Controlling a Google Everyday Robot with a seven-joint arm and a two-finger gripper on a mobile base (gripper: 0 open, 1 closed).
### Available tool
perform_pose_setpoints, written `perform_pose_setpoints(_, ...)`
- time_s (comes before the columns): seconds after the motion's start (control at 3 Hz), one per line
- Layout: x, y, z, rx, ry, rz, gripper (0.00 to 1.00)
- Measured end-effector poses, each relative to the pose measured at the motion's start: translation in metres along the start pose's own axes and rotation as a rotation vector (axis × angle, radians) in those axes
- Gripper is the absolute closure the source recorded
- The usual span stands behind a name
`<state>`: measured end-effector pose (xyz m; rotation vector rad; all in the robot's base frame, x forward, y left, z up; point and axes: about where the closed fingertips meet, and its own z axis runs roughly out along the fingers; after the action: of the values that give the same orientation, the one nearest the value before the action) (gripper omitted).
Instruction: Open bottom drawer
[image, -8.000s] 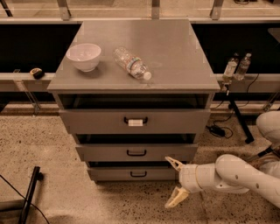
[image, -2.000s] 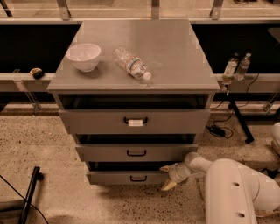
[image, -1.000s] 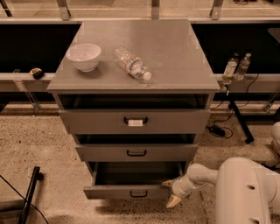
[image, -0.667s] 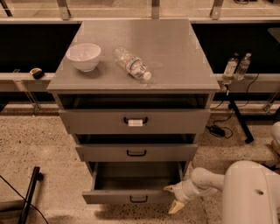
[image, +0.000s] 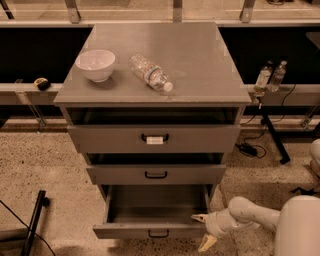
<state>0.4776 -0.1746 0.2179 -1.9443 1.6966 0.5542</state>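
I see the bottom drawer (image: 125, 231) at the bottom middle of the frame. It sticks far out from the cabinet (image: 155, 45), and I can look down into it. It looks empty to me. To me the job looks almost done, or done.

My gripper (image: 204, 231) is at the bottom right of the frame, right at the drawer's right front corner. Its two fingers are spread apart. One fingertip (image: 198, 218) sits at the top edge of the drawer front. The other points down toward the floor. It is not holding the small black handle (image: 158, 233), which is in the middle of the front.

What could go wrong? If I pull more from this corner, the drawer may twist and jam on its rails. If I pull too far, it may come off the rails or hit its stop hard. If I swing the arm left, I may push the drawer shut. The top finger may catch on the edge when I back off.

A hard jolt may roll the bottle (image: 150, 72) lying on top, near the bowl (image: 95, 64).
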Motion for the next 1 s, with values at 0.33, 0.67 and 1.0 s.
perform_pose_setpoints(0.33, -0.009, -0.02, -0.017, 0.057, -0.01, -0.017, 0.21)
perform_pose_setpoints(0.67, -0.024, -0.057, -0.035, 0.119, -0.008, -0.043, 0.29)
perform_pose_setpoints(1.0, -0.033, -0.08, -0.04, 0.134, -0.015, -0.057, 0.52)
